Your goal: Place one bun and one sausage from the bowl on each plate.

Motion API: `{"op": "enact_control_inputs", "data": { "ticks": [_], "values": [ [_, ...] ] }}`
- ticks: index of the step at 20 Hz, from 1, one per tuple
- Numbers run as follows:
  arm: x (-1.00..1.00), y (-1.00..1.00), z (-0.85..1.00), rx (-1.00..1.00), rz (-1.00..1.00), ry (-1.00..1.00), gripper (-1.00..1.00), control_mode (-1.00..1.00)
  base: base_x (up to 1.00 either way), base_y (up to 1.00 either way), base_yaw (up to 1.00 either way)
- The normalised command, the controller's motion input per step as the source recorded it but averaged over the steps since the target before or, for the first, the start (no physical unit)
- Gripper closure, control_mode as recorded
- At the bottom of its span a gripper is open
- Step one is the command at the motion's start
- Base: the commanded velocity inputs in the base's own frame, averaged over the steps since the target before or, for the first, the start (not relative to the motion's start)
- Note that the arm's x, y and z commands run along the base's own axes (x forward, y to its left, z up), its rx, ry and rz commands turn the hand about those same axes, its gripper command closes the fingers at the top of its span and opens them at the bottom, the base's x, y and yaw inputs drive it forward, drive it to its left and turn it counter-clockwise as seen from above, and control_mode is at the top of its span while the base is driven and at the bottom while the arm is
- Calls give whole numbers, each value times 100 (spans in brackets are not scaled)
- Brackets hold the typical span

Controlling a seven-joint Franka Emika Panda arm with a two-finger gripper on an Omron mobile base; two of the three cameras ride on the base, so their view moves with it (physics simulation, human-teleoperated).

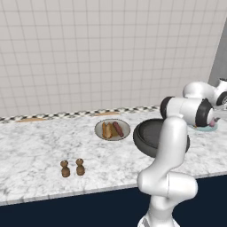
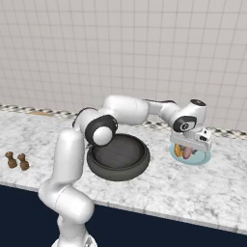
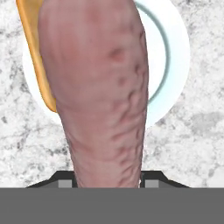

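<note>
My gripper [image 2: 189, 144] is shut on a reddish-brown sausage [image 3: 100, 87] that hangs between the finger tips [image 3: 151, 183] just above the pale teal plate [image 3: 170, 52]. A golden bun [image 3: 37, 57] lies on that plate beside the sausage. In the right base view the sausage [image 2: 187, 153] dips toward the teal plate [image 2: 198, 161] at the counter's right. The beige plate [image 1: 112, 130] at the left holds another bun [image 1: 107, 130] and another sausage [image 1: 118, 128]. Between the plates stands the dark bowl [image 2: 118, 157], whose inside looks bare.
Two small brown shakers [image 1: 65, 169] [image 1: 80, 167] stand near the counter's front edge at the left. The tiled wall runs along the back of the marble counter [image 1: 35, 142]. My own arm crosses above the bowl.
</note>
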Motion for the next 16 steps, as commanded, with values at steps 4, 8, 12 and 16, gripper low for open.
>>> {"op": "enact_control_inputs", "data": {
  "ticks": [4, 8, 12, 16],
  "values": [
    [8, -20, -2, 0, 3, -5, 100, -100, 0, 0, 0],
    [31, -21, -4, 0, 1, -3, 100, -100, 0, 0, 0],
    [36, -20, 0, 0, 0, 0, 100, -100, 0, 0, 0],
    [22, -11, -1, 0, 0, 0, 100, -100, 0, 0, 0]
  ]
}}
